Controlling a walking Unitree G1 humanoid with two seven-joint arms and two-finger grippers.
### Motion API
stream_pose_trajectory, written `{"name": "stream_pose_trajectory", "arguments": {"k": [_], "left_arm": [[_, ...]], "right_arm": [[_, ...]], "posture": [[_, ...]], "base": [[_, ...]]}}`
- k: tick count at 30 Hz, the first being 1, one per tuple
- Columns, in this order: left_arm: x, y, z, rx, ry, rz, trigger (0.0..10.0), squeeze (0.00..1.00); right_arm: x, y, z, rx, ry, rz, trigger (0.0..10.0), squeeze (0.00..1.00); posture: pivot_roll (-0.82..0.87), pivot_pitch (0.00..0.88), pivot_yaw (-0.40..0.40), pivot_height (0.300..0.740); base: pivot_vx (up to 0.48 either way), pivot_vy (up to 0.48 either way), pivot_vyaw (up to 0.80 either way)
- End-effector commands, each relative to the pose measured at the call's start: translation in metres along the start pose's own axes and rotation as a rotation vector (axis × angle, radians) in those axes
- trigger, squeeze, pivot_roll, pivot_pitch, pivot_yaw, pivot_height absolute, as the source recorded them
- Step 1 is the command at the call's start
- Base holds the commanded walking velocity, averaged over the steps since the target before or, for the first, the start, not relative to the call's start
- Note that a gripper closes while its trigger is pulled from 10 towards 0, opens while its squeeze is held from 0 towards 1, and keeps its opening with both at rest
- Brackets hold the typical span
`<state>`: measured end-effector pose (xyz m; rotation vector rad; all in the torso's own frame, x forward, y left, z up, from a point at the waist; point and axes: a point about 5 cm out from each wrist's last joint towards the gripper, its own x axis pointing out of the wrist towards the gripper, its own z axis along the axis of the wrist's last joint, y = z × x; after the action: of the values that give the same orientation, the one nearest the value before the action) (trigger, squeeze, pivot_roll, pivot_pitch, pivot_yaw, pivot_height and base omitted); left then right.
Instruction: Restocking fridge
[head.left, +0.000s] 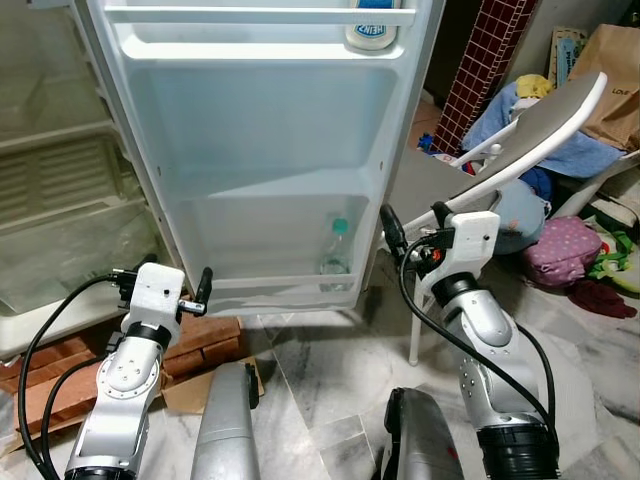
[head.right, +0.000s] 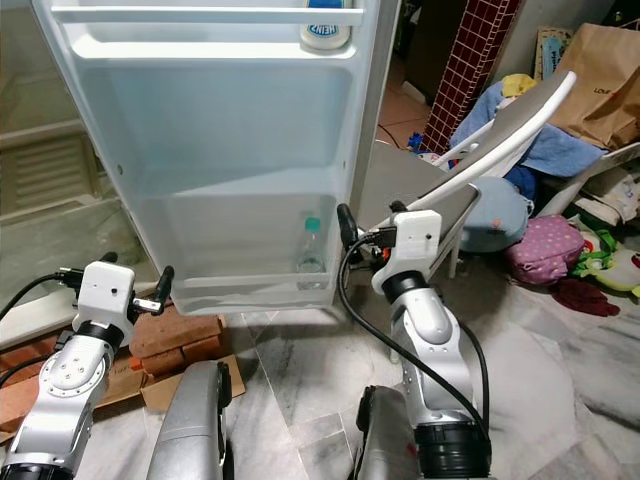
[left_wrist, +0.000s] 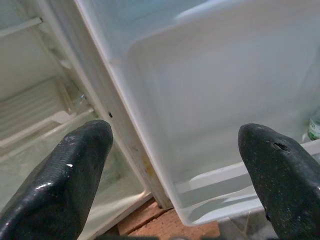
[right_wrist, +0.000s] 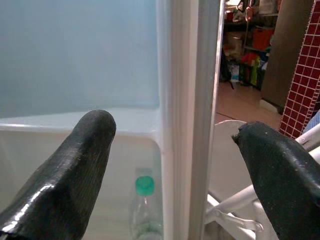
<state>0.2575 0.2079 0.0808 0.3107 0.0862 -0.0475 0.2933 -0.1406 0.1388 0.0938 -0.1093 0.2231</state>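
While the fridge door (head.left: 270, 150) stands swung wide open straight ahead in the head views, both arms are raised in front of it with nothing in either one. The left gripper (head.left: 160, 278) sits low on the left, near the door's hinge side and just above some red bricks (head.left: 205, 340) on the floor. The right gripper (head.left: 415, 228) is up by the door's free edge on the right, with a white plastic chair (head.left: 520, 140) right behind it. Down in the door's bottom shelf (head.left: 280, 280) there's a clear bottle with a green cap (head.left: 337, 248) standing upright at the right end, and a jar with a blue label (head.left: 372, 28) sits in the top door shelf. Far right is a messy pile of clothes and a brown paper bag (head.left: 615, 70). In the left wrist view the fingers (left_wrist: 65, 170) are spread wide apart, framing the bottom corner of the door and part of the fridge interior (left_wrist: 40, 115) beside it. In the right wrist view the fingers (right_wrist: 75, 165) are also wide apart, pointing at the door's edge, and the green-capped bottle shows between them, well beyond the tips.
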Motion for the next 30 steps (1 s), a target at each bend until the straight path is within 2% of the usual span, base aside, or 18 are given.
{"name": "stream_pose_trajectory", "arguments": {"k": [1, 13, 24, 30], "left_arm": [[0.0, -0.001, -0.002, -0.002, 0.005, 0.008, 10.0, 0.0], [0.001, -0.012, -0.006, -0.024, 0.02, -0.012, 10.0, 0.0], [0.013, -0.012, 0.007, -0.013, -0.027, -0.021, 10.0, 0.0], [0.012, -0.012, 0.002, -0.001, -0.005, -0.03, 10.0, 0.0]], "right_arm": [[-0.002, 0.002, 0.005, 0.02, -0.014, -0.004, 10.0, 0.0], [-0.002, -0.006, 0.003, 0.023, 0.001, -0.058, 10.0, 0.0], [0.006, -0.003, 0.007, 0.02, -0.011, -0.059, 10.0, 0.0], [0.003, -0.002, 0.003, 0.022, 0.001, -0.068, 10.0, 0.0]], "posture": [[0.12, 0.0, -0.037, 0.628], [0.11, 0.0, -0.03, 0.681], [0.1, 0.0, -0.026, 0.74], [0.1, 0.0, -0.021, 0.74]], "base": [[0.0, 0.0, 0.0], [0.0, 0.0, -0.07], [0.0, 0.0, -0.11], [0.0, 0.0, 0.0]]}}
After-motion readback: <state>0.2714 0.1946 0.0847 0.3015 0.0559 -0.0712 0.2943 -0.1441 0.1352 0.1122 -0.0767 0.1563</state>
